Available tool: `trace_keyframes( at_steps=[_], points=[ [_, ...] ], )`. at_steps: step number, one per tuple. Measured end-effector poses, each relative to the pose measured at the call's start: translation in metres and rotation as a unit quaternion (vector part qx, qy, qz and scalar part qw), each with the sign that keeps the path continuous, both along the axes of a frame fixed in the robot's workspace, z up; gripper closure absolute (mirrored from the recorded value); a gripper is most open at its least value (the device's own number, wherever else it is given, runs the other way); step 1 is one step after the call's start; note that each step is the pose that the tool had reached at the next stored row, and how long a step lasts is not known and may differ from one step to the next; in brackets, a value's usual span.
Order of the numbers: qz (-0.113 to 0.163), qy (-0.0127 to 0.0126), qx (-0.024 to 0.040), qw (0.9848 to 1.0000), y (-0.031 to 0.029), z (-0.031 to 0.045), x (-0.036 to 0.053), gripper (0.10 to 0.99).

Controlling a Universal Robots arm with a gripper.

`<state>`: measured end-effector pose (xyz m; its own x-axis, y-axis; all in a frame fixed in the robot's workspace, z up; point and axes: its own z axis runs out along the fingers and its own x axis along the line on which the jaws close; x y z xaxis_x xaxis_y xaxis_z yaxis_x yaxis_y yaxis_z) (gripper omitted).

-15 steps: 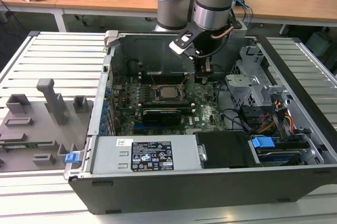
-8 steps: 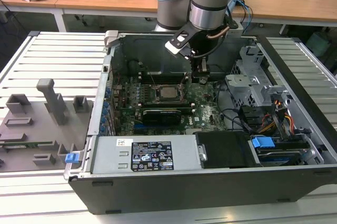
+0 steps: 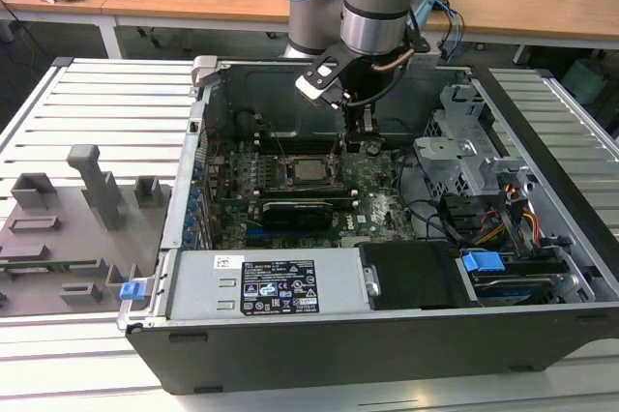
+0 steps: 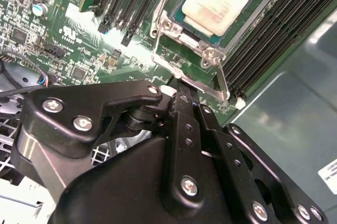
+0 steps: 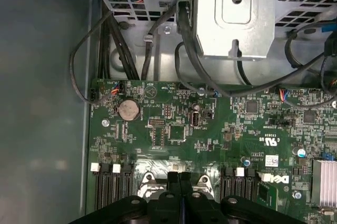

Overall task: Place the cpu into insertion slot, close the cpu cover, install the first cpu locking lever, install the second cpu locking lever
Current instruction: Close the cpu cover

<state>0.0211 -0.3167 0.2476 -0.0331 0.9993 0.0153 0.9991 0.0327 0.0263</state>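
Cpu, a flat silver-beige square chip, sat in the black-bordered square insertion slot.
The black gripper, fingers pressed together, hung just beside a thin silver locking lever, seemingly placed to push it rather than pinch it.

On a slatted table, a grey block tray lies at the exterior view's left beside an open computer case, whose grey power supply runs along its near wall.
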Motion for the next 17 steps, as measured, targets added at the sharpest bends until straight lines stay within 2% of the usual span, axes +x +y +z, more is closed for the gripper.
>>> trace_keyframes(
  at_steps=[2, 10, 12, 13, 15, 17],
  points=[
    [0.0, 0.0, -0.0001, 1.0, 0.0, -0.0006, -0.0057, 0.98],
    [0.0, 0.0, -0.0001, 1.0, 0.0, -0.0039, -0.0156, 0.98],
    [0.0, 0.0, 0.0, 1.0, 0.0, -0.0137, -0.0308, 0.98],
    [0.0, 0.0, 0.0, 1.0, 0.0, -0.0158, -0.0395, 0.98],
    [0.0, 0.0001, -0.0001, 1.0, 0.0, -0.0214, -0.0462, 0.98],
    [0.0, 0.0, -0.0001, 1.0, 0.0, -0.0254, -0.0493, 0.98]
  ],
)
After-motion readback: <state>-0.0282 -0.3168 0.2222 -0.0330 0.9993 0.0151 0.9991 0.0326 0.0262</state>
